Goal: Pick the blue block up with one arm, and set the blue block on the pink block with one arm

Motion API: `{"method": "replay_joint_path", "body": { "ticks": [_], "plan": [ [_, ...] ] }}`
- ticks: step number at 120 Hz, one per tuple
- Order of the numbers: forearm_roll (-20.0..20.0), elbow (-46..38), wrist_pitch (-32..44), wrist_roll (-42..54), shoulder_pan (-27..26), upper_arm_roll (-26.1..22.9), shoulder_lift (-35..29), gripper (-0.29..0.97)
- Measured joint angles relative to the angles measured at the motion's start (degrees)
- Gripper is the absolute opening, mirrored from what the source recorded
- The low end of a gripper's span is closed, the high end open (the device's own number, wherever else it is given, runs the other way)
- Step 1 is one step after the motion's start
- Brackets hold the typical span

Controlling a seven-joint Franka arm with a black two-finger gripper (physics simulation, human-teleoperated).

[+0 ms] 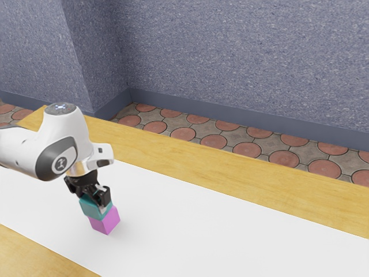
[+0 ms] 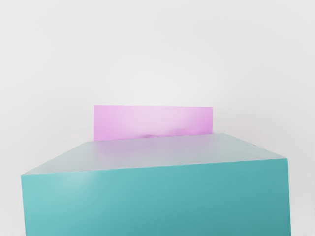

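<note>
Blue block (image 2: 157, 196) — teal in shade, roughly cubic, with no clear long axis — is held at a tilt over the pink block (image 1: 106, 222). Above the pink block, the gripper (image 1: 89, 194) clamps the blue block from two sides — both over the white worktop (image 1: 230, 225).

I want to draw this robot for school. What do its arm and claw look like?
The arm is white and chubby, made of rounded parts. One joint has a dark grey round cap with a small white mark, and another has a flat top with tiny blue dots. The claw at its end is black.
</note>
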Motion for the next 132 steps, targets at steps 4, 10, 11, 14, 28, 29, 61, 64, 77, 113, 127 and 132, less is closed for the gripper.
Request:
{"method": "replay_joint_path", "body": {
  "ticks": [4,10,11,14,28,29,61,64,77,113,127,132],
  "plan": [
    [-0.3,0.0,-0.1,0.2,0.0,0.0,0.1,0.35],
    [-1.6,0.1,-0.1,0.8,0.0,0.2,0.4,0.35],
    [-1.8,0.1,-0.1,0.9,0.0,0.2,0.4,0.35],
    [-2.3,0.1,-0.1,1.3,0.0,0.2,0.5,0.35],
    [-3.9,0.3,-0.2,3.5,1.2,0.3,0.6,0.36],
    [-4.0,0.3,-0.2,3.7,1.4,0.3,0.6,0.36],
    [-4.8,0.4,-0.3,10.1,2.6,0.3,1.0,0.35],
    [-4.8,0.4,-0.3,10.7,2.6,0.3,1.1,0.35],
    [-4.8,2.0,-0.3,13.0,2.5,0.3,2.6,0.35],
    [-5.9,2.8,-0.3,16.9,2.6,0.4,3.4,0.34],
    [-6.2,2.7,-0.3,16.9,3.6,0.4,3.3,0.33],
    [-6.3,2.6,-0.3,16.9,3.7,0.3,3.2,0.33]
  ]
}}
